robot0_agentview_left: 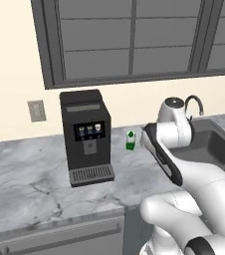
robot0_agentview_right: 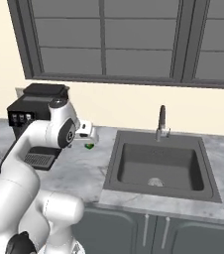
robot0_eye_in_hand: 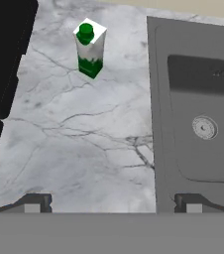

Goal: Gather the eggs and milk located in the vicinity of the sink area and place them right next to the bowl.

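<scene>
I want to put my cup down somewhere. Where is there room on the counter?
The widest bare patch is the marble in front of the milk carton, between the coffee machine and the sink. More bare marble lies to the left of the coffee machine. The back strip by the wall is tighter, with the carton standing there and the open gripper above the counter.

A cream wall [robot0_agentview_left: 15, 74] rises behind a grey-veined marble counter [robot0_agentview_left: 35, 174]. A wide dark-framed window [robot0_agentview_right: 119, 44] with grey panes runs above it. A pale outlet plate [robot0_agentview_left: 37, 110] sits on the wall beside a black coffee machine [robot0_agentview_left: 86, 137]. Grey cabinet fronts [robot0_agentview_right: 148, 230] with slim handles line the base.
</scene>
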